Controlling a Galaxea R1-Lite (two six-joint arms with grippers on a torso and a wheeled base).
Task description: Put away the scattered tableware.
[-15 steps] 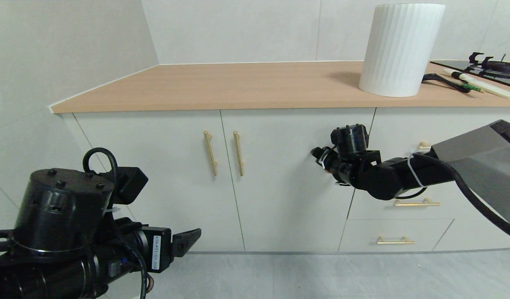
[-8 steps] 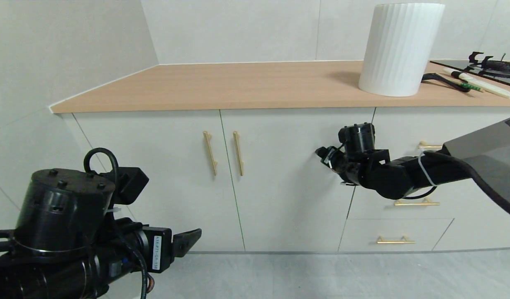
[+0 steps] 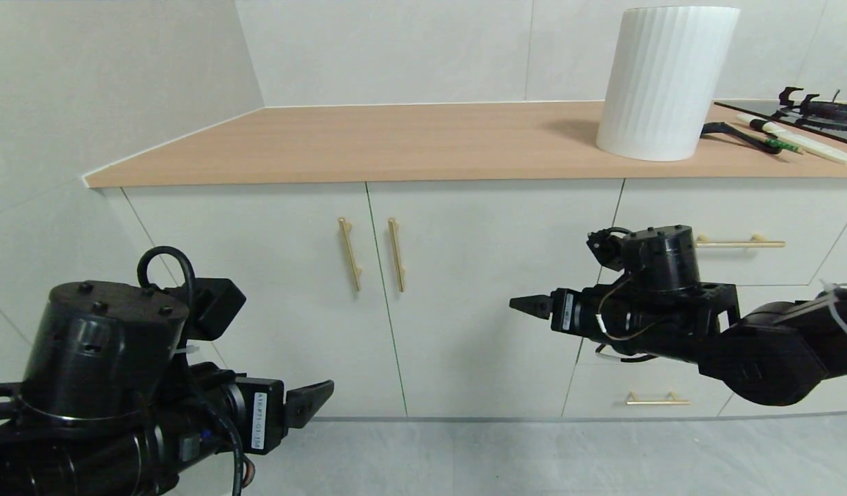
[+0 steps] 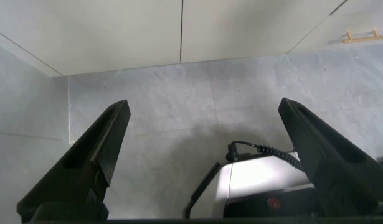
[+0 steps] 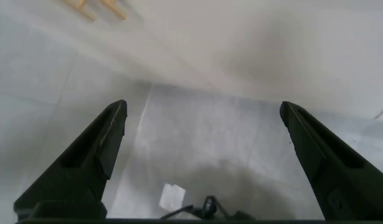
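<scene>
- Wood-toned countertop (image 3: 395, 141) with a tall white ribbed container (image 3: 664, 83) standing on it; the scattered tableware (image 3: 781, 145) lies flat just right of the container's base.
- A black-handled utensil (image 3: 719, 128) starts at the container's foot, and a white piece (image 3: 802, 142) with a green band lies alongside. Their long axes slant away from the container toward the front right.
- Left gripper (image 4: 203, 107) hangs far below and left of the container, fingers spread wide and empty. A small white label (image 3: 259, 420) sits on its wrist, the print too small to read.
- Right gripper (image 3: 530, 305) is below the container, before the cabinet fronts, pointing left, fingers apart and empty.
</scene>
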